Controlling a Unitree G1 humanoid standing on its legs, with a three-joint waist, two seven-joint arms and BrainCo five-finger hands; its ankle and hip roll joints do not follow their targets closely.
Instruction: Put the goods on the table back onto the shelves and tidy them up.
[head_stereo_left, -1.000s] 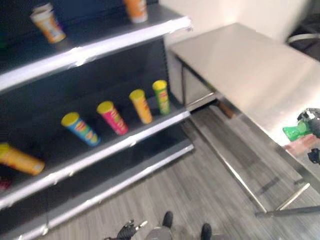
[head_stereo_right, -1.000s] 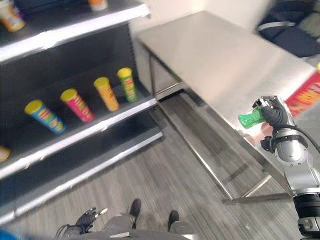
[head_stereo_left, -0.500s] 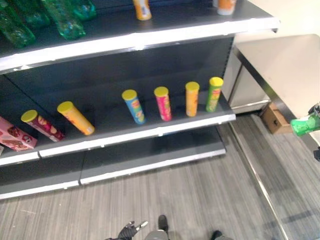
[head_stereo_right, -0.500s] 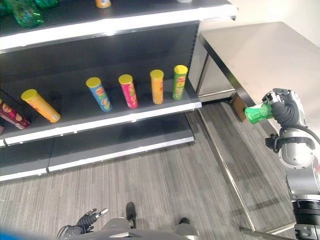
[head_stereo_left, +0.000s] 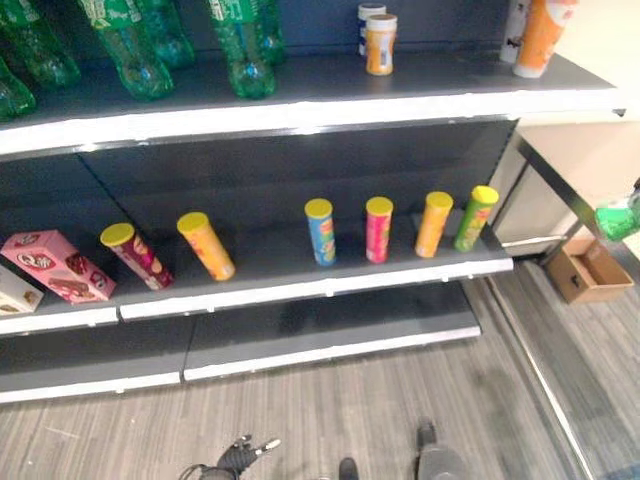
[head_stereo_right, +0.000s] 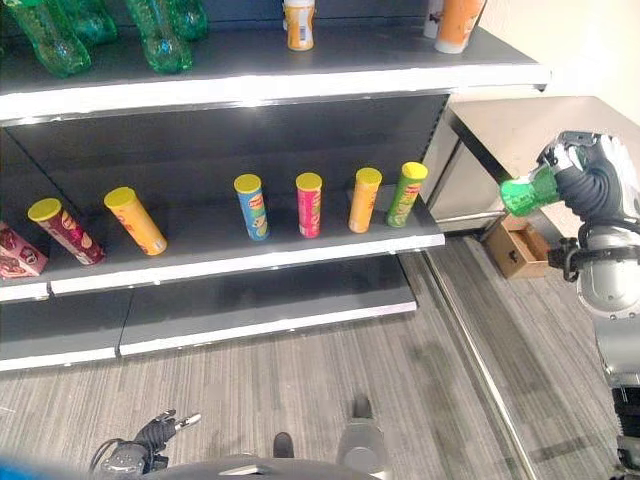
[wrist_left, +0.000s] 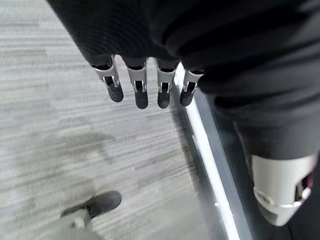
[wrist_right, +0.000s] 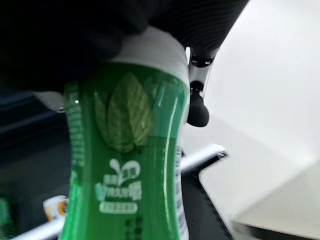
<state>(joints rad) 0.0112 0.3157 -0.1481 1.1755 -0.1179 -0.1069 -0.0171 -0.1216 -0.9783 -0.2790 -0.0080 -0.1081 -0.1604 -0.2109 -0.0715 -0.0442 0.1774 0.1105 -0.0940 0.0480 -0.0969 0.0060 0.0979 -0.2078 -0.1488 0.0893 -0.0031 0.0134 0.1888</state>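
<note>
Green bottle (head_stereo_right: 527, 191) held tight in right hand (head_stereo_right: 590, 180), fingers wrapped round it, out to right of shelves (head_stereo_right: 280, 85), beside table (head_stereo_right: 520, 125). Bottle's long axis lies sideways, free end pointed left toward shelves. Other green bottles (head_stereo_left: 240, 45) seen standing on top shelf, up and left of held bottle; far left one is a different kind. Left hand (wrist_left: 145, 85) hangs low over floor, fingers relaxed, nothing held. Right hand judged nearer for placing.

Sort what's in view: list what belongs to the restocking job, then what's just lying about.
Job:
- clear green plastic bottle, gripped in the right hand
- dark metal shelves
- steel table

Lying about:
- open brown cardboard box on the floor
- left hand, idle, hanging open over the grey floor
</note>
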